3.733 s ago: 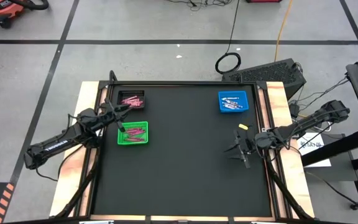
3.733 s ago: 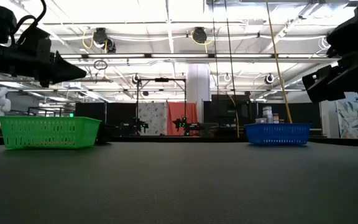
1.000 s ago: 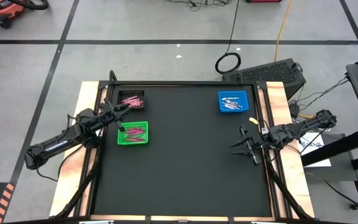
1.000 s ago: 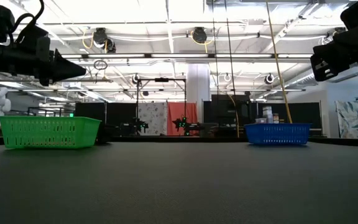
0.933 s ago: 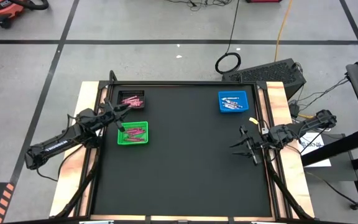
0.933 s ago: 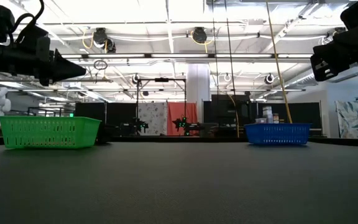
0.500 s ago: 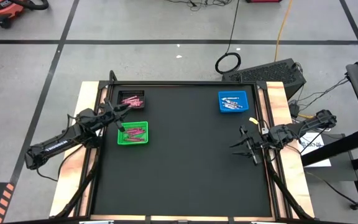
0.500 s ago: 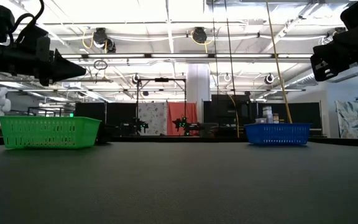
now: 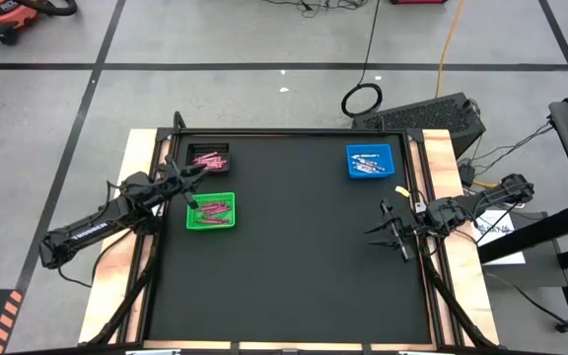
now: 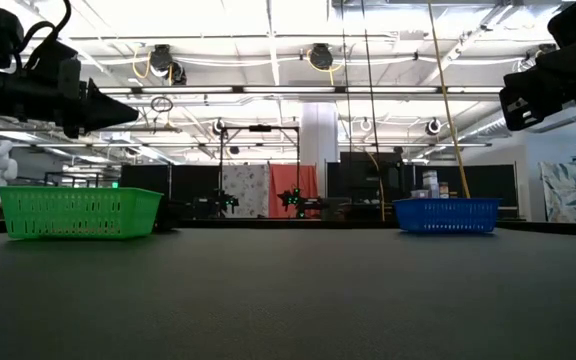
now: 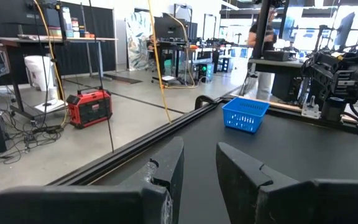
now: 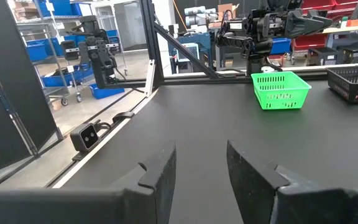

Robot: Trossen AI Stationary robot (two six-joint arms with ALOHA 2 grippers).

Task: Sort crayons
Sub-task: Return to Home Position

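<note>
Pink crayons (image 9: 208, 157) lie in a black tray (image 9: 208, 148) at the far left of the black mat. More pink crayons (image 9: 213, 210) lie in a green tray (image 9: 193, 219) just in front of it. Pale crayons (image 9: 368, 164) lie in a blue tray (image 9: 370, 151) at the far right. My left gripper (image 9: 193, 187) hovers level by the green tray's left side, open and empty (image 11: 199, 152). My right gripper (image 9: 388, 230) hangs level over the mat's right side, open and empty (image 12: 201, 152).
A small yellow tag is fixed to my right arm, above the mat's right edge. The mat's middle (image 9: 294, 247) and near part are bare. A raised black frame (image 9: 294, 131) runs round the mat. A person (image 11: 263, 34) stands in the room beyond the table.
</note>
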